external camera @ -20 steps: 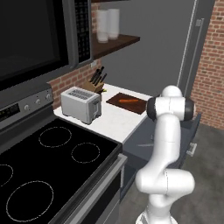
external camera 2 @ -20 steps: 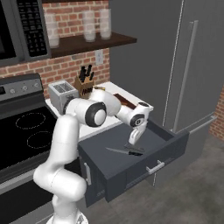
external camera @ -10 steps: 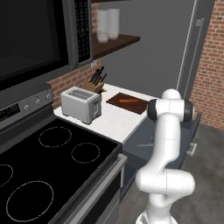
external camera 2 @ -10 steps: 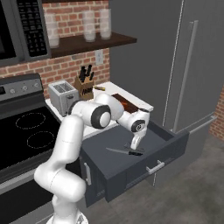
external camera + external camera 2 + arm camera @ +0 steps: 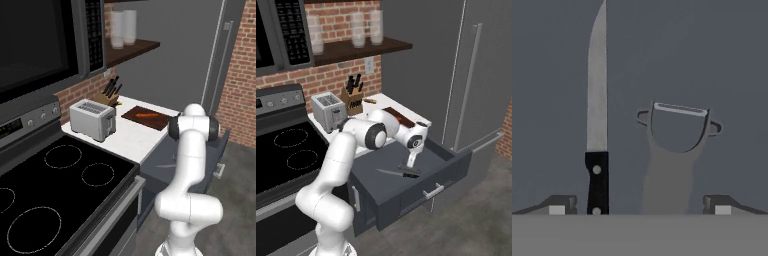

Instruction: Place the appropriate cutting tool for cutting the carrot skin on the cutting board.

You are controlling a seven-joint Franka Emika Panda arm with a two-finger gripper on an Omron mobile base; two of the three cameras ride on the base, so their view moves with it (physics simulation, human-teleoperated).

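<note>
Gripper: the dark two-finger gripper (image 5: 639,205) hung in the open dark grey drawer (image 5: 421,182), jaws wide apart, empty.
Tool: the slim grey metal peeler (image 5: 674,150) lay between the fingertips, black-handled knife (image 5: 597,125) at its 9 o'clock.
Board: the dark reddish-brown cutting board (image 5: 146,118) carried the orange carrot (image 5: 147,115).

In the hand view, the peeler (image 5: 674,150) lies centre frame on the drawer floor (image 5: 712,50), with a black-handled knife (image 5: 597,135) just beside it at left, not touching. Bare floor lies right of and above the peeler.
</note>
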